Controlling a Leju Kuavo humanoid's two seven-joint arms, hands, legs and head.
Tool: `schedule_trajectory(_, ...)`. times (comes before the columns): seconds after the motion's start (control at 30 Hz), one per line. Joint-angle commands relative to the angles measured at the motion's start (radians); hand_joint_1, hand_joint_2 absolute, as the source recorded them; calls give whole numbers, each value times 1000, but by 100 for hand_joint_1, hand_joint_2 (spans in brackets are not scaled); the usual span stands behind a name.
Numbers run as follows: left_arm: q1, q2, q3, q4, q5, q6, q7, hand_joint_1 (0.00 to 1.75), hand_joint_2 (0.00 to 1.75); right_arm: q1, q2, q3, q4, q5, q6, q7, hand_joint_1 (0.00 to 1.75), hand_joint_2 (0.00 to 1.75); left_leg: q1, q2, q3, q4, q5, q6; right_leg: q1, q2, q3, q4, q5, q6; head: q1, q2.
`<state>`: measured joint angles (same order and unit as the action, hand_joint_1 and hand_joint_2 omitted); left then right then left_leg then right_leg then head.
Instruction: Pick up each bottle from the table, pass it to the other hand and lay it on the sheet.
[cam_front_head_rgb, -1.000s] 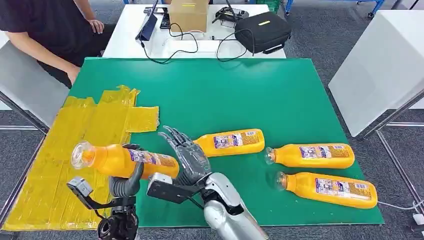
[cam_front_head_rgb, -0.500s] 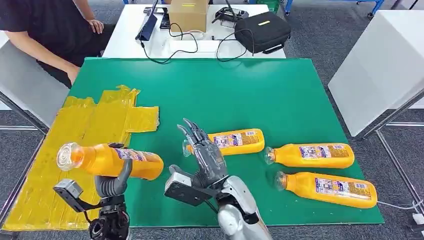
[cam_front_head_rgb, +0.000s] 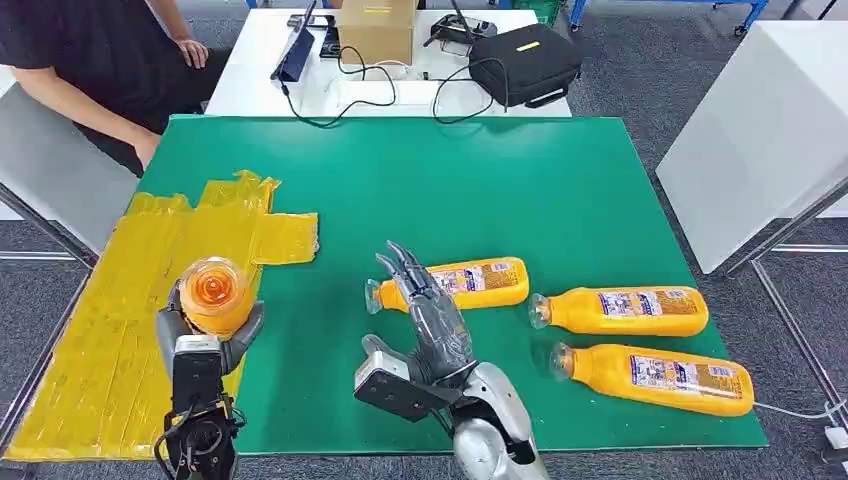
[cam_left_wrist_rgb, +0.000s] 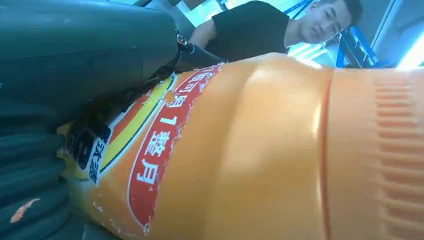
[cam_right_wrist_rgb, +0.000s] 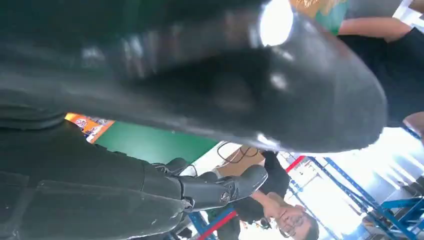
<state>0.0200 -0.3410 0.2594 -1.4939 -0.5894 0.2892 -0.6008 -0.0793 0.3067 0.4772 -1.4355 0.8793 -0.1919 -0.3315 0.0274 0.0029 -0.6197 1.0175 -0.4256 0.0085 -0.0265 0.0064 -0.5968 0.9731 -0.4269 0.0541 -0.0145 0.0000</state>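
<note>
Green tabletop (cam_front_head_rgb: 560, 190) below, left hand (cam_front_head_rgb: 208, 335) grips the orange bottle (cam_front_head_rgb: 213, 293); right hand (cam_front_head_rgb: 432, 320) splayed, empty. Lower gently flat onto yellow sheet (cam_front_head_rgb: 150, 270).

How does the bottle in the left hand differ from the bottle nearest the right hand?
The held bottle is lifted off the table in the left hand, its cap end facing the camera; the nearest table bottle lies flat on the green mat, side on. The first is gripped; the second is untouched, beside the right hand's spread fingers. Both are orange with labels.
</note>
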Motion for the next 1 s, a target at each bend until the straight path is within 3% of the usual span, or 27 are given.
schedule_trajectory(0.03,-81,56,-55,145,-360,273,117,175,175,-3,-21,-47,10,-11,11,-15,0,0,0,-3,4,-1,-1,1,0,-3,5,-1,-2,-3,0,0)
schedule_trajectory(0.07,-118,87,-81,245,-496,364,165,175,175,-7,-27,-56,32,-20,15,-30,0,0,-1,-5,5,-2,0,1,0,-5,6,-1,-2,-3,0,0)
schedule_trajectory(0.13,-188,139,-112,452,-624,409,229,175,175,-4,-40,-69,75,-39,4,-64,0,0,-1,-6,6,-4,1,1,0,-6,7,-2,-1,-3,0,0)
schedule_trajectory(0.23,-197,126,-59,463,-946,409,334,175,175,-7,-48,-78,107,-65,0,-102,0,0,-1,-5,7,-5,2,1,0,-6,8,-4,0,-3,0,0)
schedule_trajectory(0.27,-198,268,-316,502,-981,409,620,175,175,-14,-49,-76,112,-73,7,-109,0,0,-1,-3,6,-4,1,1,0,-3,7,-3,0,-2,0,0)
schedule_trajectory(0.33,-271,429,-681,591,-981,409,986,175,175,-20,-52,-68,119,-78,14,-109,0,0,-1,-4,4,-3,2,0,0,-4,5,-2,0,-3,0,0)
schedule_trajectory(0.47,-343,449,-944,801,-981,409,1223,175,175,-19,-55,-56,140,-87,27,-113,0,0,-1,-9,5,-4,4,-1,0,-10,5,-2,-1,-4,0,0)
schedule_trajectory(0.63,-350,429,-905,947,-981,409,1211,175,175,-22,-54,-61,173,-86,31,-117,0,0,0,-1,8,-4,1,0,1,-3,9,-3,0,-6,0,0)
schedule_trajectory(0.7,-352,440,-892,941,-981,409,1213,175,175,-30,-57,-67,179,-83,32,-117,0,0,0,1,3,-2,2,-1,0,-1,3,-1,1,-5,0,0)
schedule_trajectory(0.8,-353,467,-878,908,-981,409,1254,175,175,-43,-62,-66,201,-65,33,-113,0,0,-1,-4,7,-3,3,-1,0,-6,9,-1,-1,-6,0,0)
schedule_trajectory(1.0,-371,486,-869,896,-981,409,1248,175,175,-46,-60,-63,225,-61,30,-113,0,0,0,0,10,-3,3,-3,1,-2,9,0,2,-9,0,0)
